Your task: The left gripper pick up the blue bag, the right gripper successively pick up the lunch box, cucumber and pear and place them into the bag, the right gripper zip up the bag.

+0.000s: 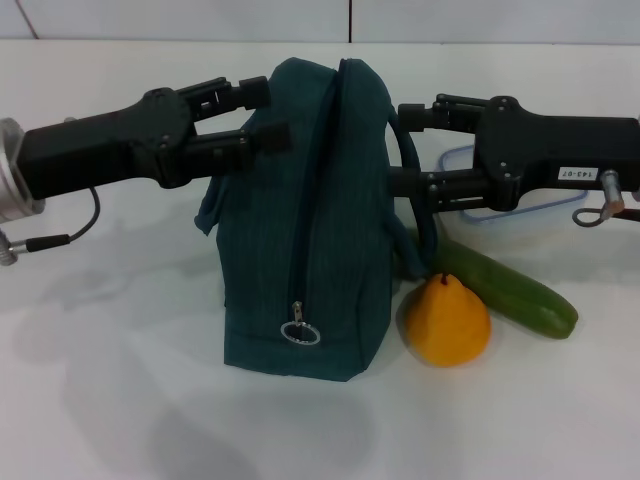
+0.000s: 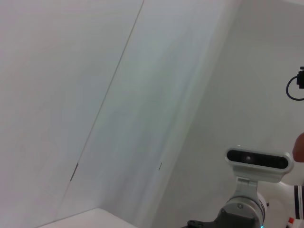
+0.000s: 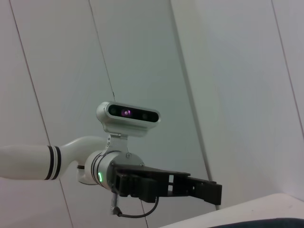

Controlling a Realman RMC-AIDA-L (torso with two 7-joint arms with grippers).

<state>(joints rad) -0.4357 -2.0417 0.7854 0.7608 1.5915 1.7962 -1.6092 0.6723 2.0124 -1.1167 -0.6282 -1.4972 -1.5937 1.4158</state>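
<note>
White table [image 1: 100, 400]: left gripper [image 1: 262, 117] and right gripper [image 1: 402, 148], jaws parted, flank blue bag [image 1: 300, 230].

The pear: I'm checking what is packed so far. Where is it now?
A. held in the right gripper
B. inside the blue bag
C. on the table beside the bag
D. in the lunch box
C: the pear sits on the table next to the blue bag, in front of the cucumber.

Pear [image 1: 446, 322] right of bag [image 1: 300, 230]
</note>
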